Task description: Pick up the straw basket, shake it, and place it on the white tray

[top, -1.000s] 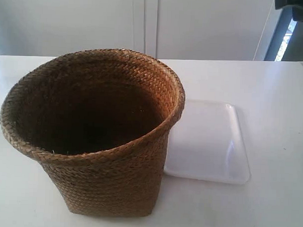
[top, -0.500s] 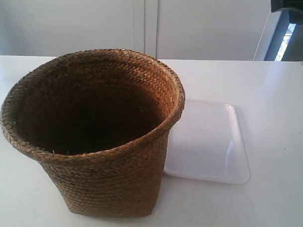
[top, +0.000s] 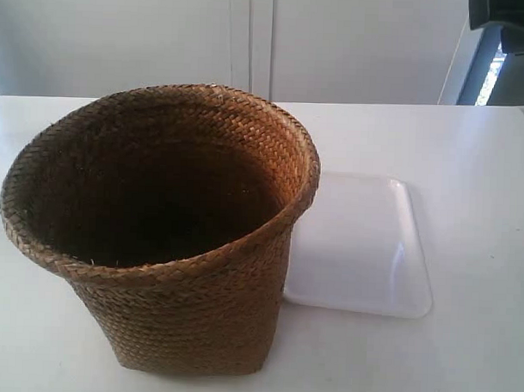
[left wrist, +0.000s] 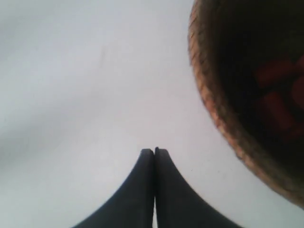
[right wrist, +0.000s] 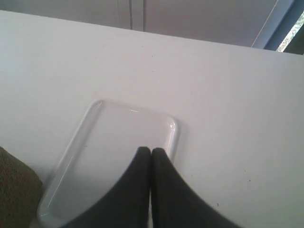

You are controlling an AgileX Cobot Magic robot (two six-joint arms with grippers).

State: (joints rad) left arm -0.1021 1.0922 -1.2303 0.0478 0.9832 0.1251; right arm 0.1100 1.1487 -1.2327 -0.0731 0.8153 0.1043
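Exterior view shows the straw basket [top: 157, 244] standing upright on the white table [top: 487, 169], with its wide round rim up and its inside dark. The white tray [top: 363, 251] lies flat on the same table just beside the basket. The basket's wall hides one edge of the tray, so I cannot tell if the two are touching. The basket is not on the tray.

In the left wrist view, the left gripper [left wrist: 154, 151] has its two dark jaws pressed together, tip against tip, and they pinch nothing. Under the tips there is only bare table [left wrist: 71, 95]. The braided rim of the basket [left wrist: 209, 95] is ahead of the tips and off to one side, clearly apart from them. Inside the basket some blurred reddish patches [left wrist: 275, 95] show in the dark, and I cannot tell what they are.

In the right wrist view, the right gripper [right wrist: 150, 151] also has its jaws pressed together and holds nothing. Its tips hang over the tray [right wrist: 114, 142], near the tray's far short rim and close to one rounded corner. I cannot tell if they touch the tray's surface. A small part of the basket's wall [right wrist: 16, 190] shows behind the tips and to the side, beyond the tray's long edge. Ahead of the tips the table [right wrist: 228, 95] is bare up to the wall.
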